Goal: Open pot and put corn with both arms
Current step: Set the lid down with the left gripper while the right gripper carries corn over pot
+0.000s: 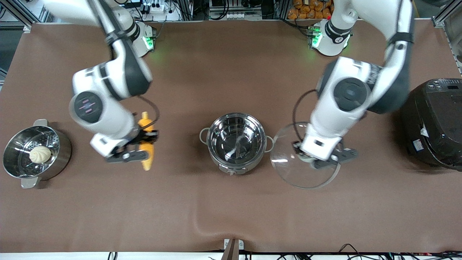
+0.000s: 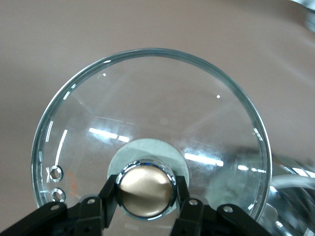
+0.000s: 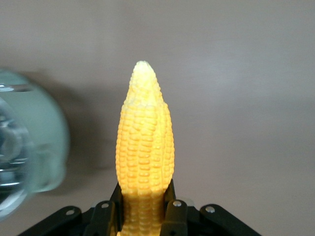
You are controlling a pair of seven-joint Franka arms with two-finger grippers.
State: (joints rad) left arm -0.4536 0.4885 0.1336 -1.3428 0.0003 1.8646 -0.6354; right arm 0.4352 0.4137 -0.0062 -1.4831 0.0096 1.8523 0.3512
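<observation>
Left claw (image 2: 146, 196) holds lid (image 2: 147, 132); pot (image 1: 236, 142) open; bun (image 1: 40, 154) in steamer (image 1: 14, 166).

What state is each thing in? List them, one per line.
pot: open, empty.
glass lid: off the pot, held by its knob over the table beside it.
corn: held, clear of the pot.
left gripper: shut on the knob.
right gripper: shut on the corn.
steamer pot: uncovered, holding a bun.
rice cooker: closed.
</observation>
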